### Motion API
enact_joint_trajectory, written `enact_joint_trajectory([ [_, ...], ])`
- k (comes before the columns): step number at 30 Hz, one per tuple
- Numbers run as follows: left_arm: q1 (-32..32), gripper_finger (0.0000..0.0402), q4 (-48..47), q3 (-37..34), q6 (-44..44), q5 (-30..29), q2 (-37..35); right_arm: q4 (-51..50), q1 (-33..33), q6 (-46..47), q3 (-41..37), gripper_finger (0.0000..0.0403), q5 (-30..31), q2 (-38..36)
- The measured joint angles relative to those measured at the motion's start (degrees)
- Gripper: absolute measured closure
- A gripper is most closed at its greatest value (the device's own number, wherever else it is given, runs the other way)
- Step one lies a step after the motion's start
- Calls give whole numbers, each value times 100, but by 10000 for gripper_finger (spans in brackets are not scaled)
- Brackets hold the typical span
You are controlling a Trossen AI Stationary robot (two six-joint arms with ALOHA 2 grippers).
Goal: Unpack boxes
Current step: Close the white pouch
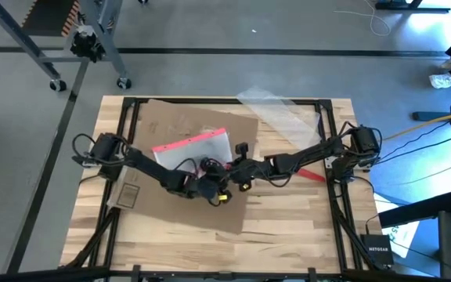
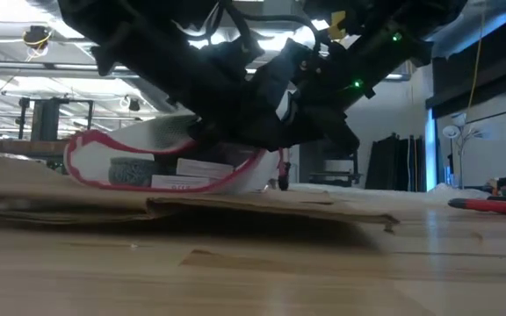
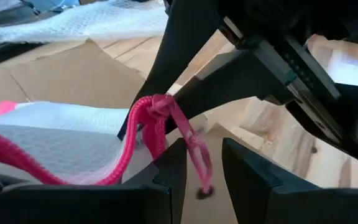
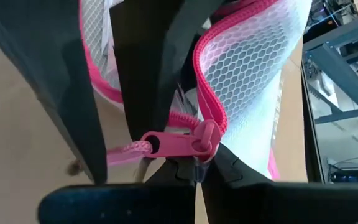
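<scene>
A flattened brown cardboard box (image 1: 194,125) lies on the table. On it rests a clear mesh pouch (image 1: 190,149) with a pink zip edge, its far part lying on the cardboard (image 2: 191,206). My right gripper (image 4: 199,169), reaching in from the table's right, is shut on the pouch's zip end. My left gripper (image 3: 204,180) comes from the left and meets it there. It is open, its fingers standing on either side of the pink pull cord (image 3: 196,152) that hangs from the slider. I cannot tell whether they touch the cord. My right gripper pinches the pouch's pink zip edge right at the slider (image 4: 194,140) between its two fingertips, slanting down from the table's right. That end of the pouch (image 2: 257,167) is raised a little; the rest lies on the cardboard.
A sheet of clear bubble wrap (image 1: 276,106) lies at the table's far right, partly over the cardboard. A red-handled tool (image 1: 312,174) lies on the wood under the right arm. Bare wood runs along the near edge (image 1: 288,243).
</scene>
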Motion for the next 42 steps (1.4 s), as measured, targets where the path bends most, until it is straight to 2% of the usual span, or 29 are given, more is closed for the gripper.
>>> enact_joint_trajectory([
  [9,169,313,341,-2,185,20,12,14,-3,144,0,401,6,-1],
  [11,169,330,383,-2,223,-22,13,17,-2,144,0,401,7,-4],
  [14,171,381,382,-2,182,-164,15,25,-2,141,0,401,28,-4],
  [16,173,393,405,-2,10,-159,15,5,2,141,0,401,28,-7],
  [23,-12,398,269,-22,-448,-65,-393,54,22,106,28,401,158,-43],
  [25,-54,399,-15,-24,-509,-35,-626,82,22,95,39,401,177,-45],
  [29,-109,400,-887,-15,-1334,199,-1110,47,24,83,31,402,119,-15],
  [34,-124,401,-747,-15,-1562,373,-1228,111,22,74,26,402,75,-28],
  [42,-159,401,-1123,4,-1738,387,-1284,-23,17,94,17,402,28,-11],
])
